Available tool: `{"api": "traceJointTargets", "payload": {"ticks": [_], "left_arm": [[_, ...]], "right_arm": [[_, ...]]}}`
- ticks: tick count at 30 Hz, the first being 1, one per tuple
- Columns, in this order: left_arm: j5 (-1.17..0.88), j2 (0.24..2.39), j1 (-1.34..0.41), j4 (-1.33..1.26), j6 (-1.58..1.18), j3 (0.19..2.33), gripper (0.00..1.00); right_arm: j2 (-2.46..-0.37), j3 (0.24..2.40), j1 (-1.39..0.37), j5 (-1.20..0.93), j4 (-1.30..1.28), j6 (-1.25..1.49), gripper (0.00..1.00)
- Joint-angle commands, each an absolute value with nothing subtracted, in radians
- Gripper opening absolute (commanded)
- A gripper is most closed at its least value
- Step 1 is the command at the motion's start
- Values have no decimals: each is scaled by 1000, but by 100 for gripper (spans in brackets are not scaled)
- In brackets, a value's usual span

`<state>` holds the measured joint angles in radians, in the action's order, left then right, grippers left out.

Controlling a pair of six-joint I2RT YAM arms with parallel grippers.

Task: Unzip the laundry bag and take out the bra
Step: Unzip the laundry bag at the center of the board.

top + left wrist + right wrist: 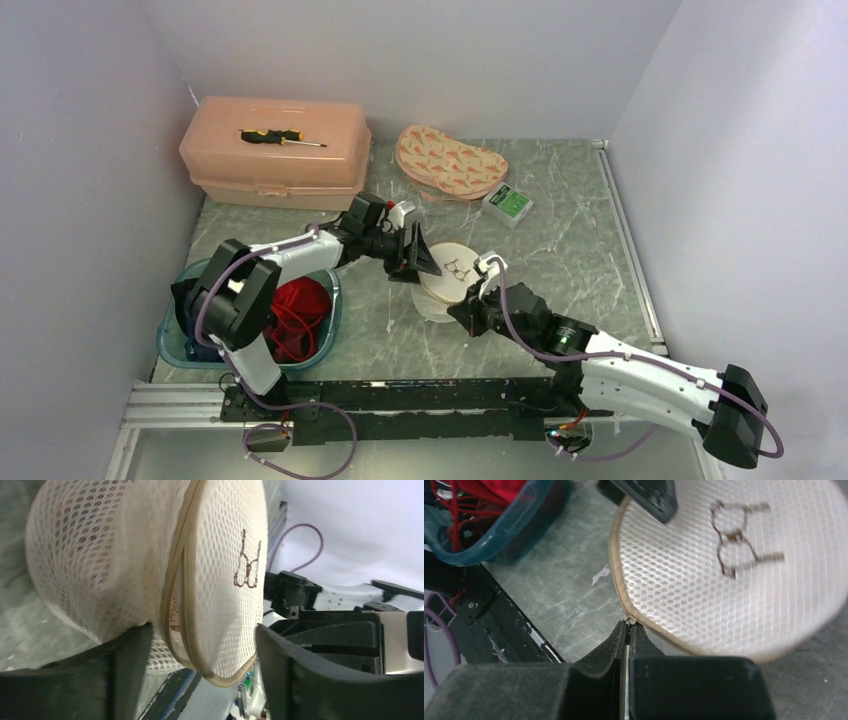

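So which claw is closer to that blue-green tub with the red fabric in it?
Left. The left gripper stands open astride the mesh bag at its edge on the side of the tub; the right gripper, shut, pinches the bag's rim farther from the tub.

I was working in what looked like a robotics lab booth: plain white walls closed round a marble-patterned table on three sides, and a black mounting rail with purple cable ran along its near edge.
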<state>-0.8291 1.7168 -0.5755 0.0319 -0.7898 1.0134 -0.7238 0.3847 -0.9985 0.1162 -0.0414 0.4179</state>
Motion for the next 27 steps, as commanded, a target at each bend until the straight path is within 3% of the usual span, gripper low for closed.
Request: {"api": "traceJointTargets", "payload": {"ticks": [1,2,8,13,18,27], "left_arm": [[-705,1535,-551,61,-778,988,89],[-661,1490,-548,95,-773,967,93],[-512,1228,-542,137,-957,800,94],[-320,1102,-674,172,-1168,727,94],[-201,1156,-787,163,-1271,736,94],[-212,1308,-796,110,-1308,807,74]], "right_arm": [[-744,364,-1003,139,80,473,0],[-746,362,-1002,139,87,472,0],[-768,385,-1004,148,89,467,0],[-828,416,-1002,161,101,477,0],[-886,440,-1004,128,135,480,0],[-905,462,-1012,91,123,463,0]]}}
